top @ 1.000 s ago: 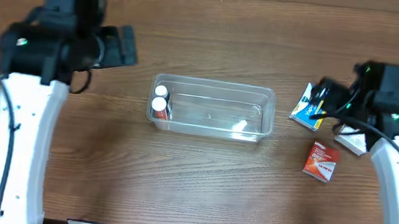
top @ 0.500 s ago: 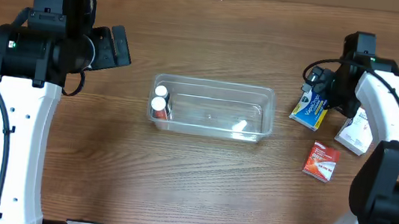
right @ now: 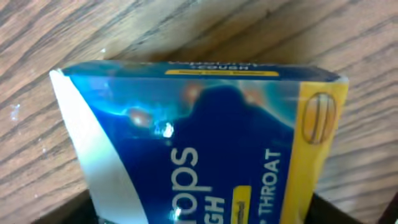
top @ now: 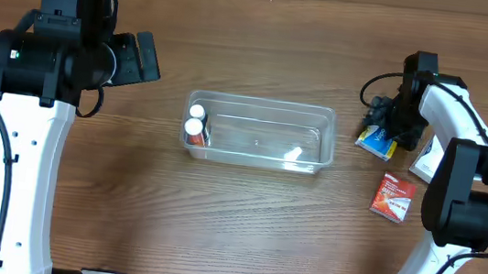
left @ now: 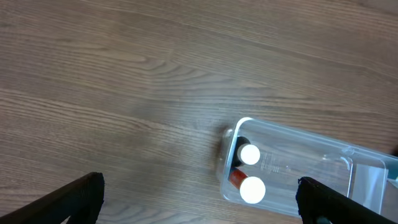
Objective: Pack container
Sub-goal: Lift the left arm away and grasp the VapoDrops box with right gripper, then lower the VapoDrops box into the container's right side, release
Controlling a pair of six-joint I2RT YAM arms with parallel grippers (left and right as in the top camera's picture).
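Observation:
The clear plastic container (top: 265,112) lies at the table's middle and holds two white-capped bottles (top: 194,127) at its left end. It also shows in the left wrist view (left: 292,162) with the bottles (left: 250,180). My left gripper (top: 147,57) is open and empty, up and to the left of the container; in its wrist view the fingers (left: 202,205) hang over bare wood. My right gripper (top: 386,116) is low over a blue and yellow throat-drops box (top: 376,142). Its open fingers (right: 205,214) straddle the box (right: 217,137), which still lies on the table.
A red box (top: 393,196) lies right of the container, near the front. A white box (top: 430,164) lies beside the blue box, partly under the right arm. Bare wood lies around the container.
The right arm has swung in and come down over the blue box, fingers now either side of it. The left arm pulled back slightly a second ago and has held still since.

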